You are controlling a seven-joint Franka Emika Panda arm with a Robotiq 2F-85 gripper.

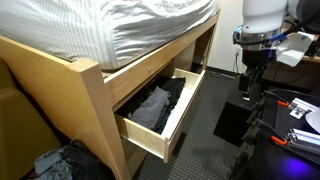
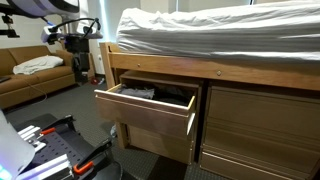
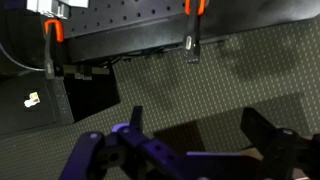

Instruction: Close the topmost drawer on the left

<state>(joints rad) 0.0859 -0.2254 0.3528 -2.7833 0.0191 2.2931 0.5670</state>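
1. Task item: the topmost drawer (image 2: 150, 108) stands pulled out of the wooden bed frame (image 1: 95, 90), with its front well clear of the frame. Dark clothing (image 1: 155, 105) lies inside it.
2. Gripper state: in the wrist view the gripper (image 3: 190, 150) has its jaws spread wide and holds nothing. Only carpet lies below it.
3. Gripper position: in both exterior views the gripper (image 1: 250, 82) hangs well apart from the drawer front, and nothing touches the drawer.
4. Hazard, off-centre push: contact near one end of the front would probably skew the drawer and jam it in its runners.
5. Hazard, clothing: a fold that rises above the rim could catch under the frame and stop the drawer short.
6. Hazard, approach: a low or wide path could strike the frame post or the drawer corner.
7. Count:
   - One open drawer.
   - One gripper.
   - One mattress (image 2: 220, 35).
   - One sofa (image 2: 25, 80).
   - Two orange clamps (image 3: 50, 30).
   - The number of closed drawer fronts cannot be told.
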